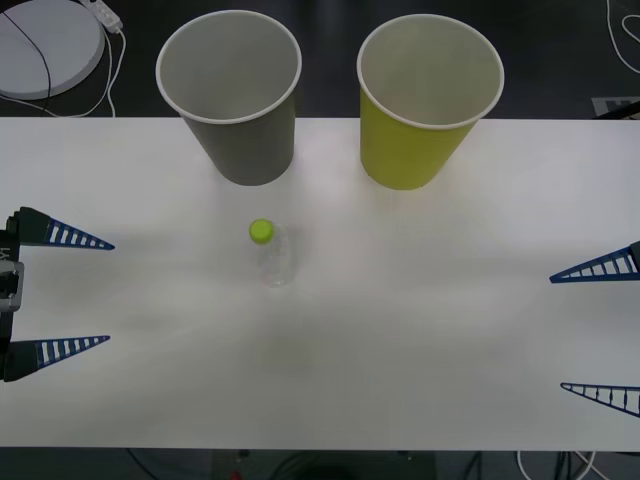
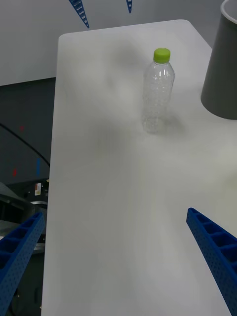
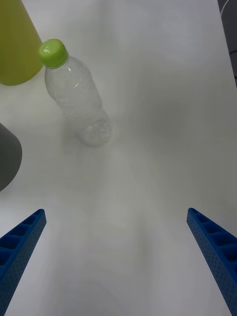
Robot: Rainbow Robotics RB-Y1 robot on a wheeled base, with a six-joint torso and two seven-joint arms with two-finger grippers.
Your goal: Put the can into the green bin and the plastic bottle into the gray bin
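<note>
- Bottle first: the plastic bottle stands upright on the white table, lime-green cap on top, body clear and colourless; it sits ahead of the left gripper and toward the table's middle, well apart from its tips; from the right gripper it lies far across the table, well apart
- Left gripper at the table's left edge; its two blue ribbed fingers are spread wide, tips pointing inward over the tabletop; nothing is held between them; in the left wrist view the fingers sit at the two lower corners with bare table between, and the bottle stands beyond them, untouched
- Right gripper at the table's right edge; fingers likewise spread wide and holding nothing; in the right wrist view the bottle stands far beyond its fingers, with the left gripper's blue tips showing past the table's far end
- Gray bin stands upright at the table's far edge, just left of the bottle as seen from the left gripper, near it but not touching; white inside, nothing in it
- Green bin stands upright beside the gray bin, apart from it, nearer the right gripper's side; also white inside with nothing in it; well apart from both grippers
</note>
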